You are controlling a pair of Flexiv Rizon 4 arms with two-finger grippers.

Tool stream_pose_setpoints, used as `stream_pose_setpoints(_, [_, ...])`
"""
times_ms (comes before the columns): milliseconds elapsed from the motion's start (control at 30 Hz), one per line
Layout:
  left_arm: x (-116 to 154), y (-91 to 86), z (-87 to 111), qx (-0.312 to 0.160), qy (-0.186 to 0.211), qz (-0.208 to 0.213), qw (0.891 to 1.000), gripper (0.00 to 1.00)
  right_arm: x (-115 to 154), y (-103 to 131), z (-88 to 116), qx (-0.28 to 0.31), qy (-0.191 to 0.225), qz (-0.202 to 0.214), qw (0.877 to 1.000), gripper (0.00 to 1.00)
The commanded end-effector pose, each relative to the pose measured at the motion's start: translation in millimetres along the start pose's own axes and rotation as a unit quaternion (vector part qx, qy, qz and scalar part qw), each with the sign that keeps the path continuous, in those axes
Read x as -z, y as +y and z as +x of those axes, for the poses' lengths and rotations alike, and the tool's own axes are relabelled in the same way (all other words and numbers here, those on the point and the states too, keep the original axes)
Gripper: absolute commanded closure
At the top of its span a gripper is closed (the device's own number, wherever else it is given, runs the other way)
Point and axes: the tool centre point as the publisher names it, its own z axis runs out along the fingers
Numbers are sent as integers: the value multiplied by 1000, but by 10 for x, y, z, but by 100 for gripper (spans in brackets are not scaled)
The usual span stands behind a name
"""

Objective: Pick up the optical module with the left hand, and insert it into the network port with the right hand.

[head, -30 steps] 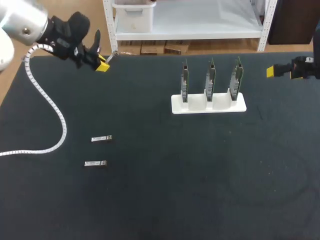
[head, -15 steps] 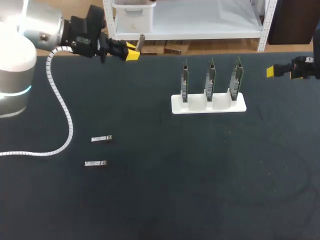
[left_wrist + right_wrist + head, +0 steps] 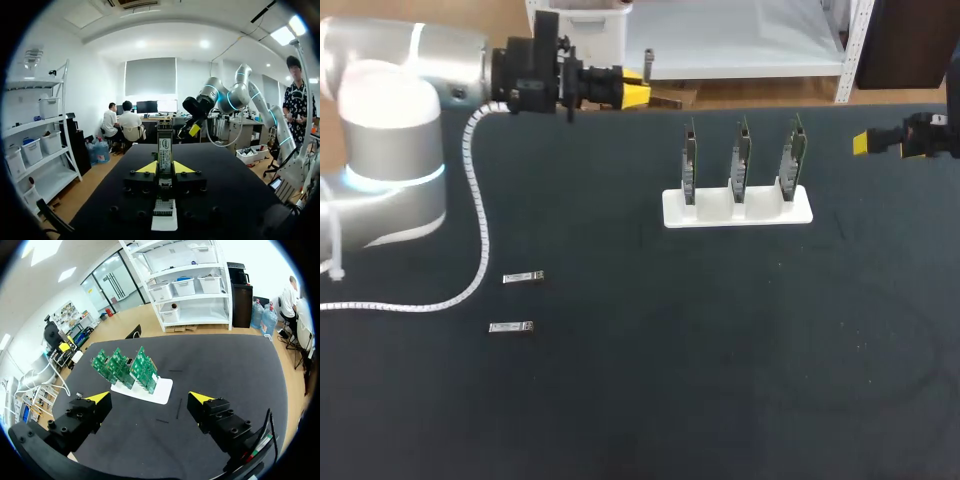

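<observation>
My left gripper (image 3: 634, 95) hangs over the table's back edge, shut on a slim metal optical module (image 3: 648, 62). In the left wrist view the module (image 3: 164, 145) stands out ahead between the yellow fingertips of that gripper (image 3: 165, 167). A white stand (image 3: 737, 207) carries three upright green port boards (image 3: 741, 152). Far to the right, my right gripper (image 3: 865, 143) is open and empty. From the right wrist its gripper (image 3: 150, 399) has the boards (image 3: 127, 367) ahead, well apart.
Two more optical modules (image 3: 523, 277) (image 3: 510, 327) lie on the black mat at the left. The left arm's white cable (image 3: 470, 270) trails across the mat beside them. In the left wrist view my right arm (image 3: 215, 95) shows across the table.
My left arm has swung to the right along the table's back edge, carrying the module with it. The right arm has not moved.
</observation>
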Motion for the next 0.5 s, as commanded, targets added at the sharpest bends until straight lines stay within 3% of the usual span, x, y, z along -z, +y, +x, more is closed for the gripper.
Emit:
stream_pose_setpoints(33, [-135, 102, 60, 14, -10, 23, 1000, 100, -1, 10, 2, 0, 0, 2, 1000, 0])
stream_pose_setpoints(500, [-389, 52, 129, 27, -28, 19, 999, 100, -1, 10, 2, 0, 0, 2, 1000, 0])
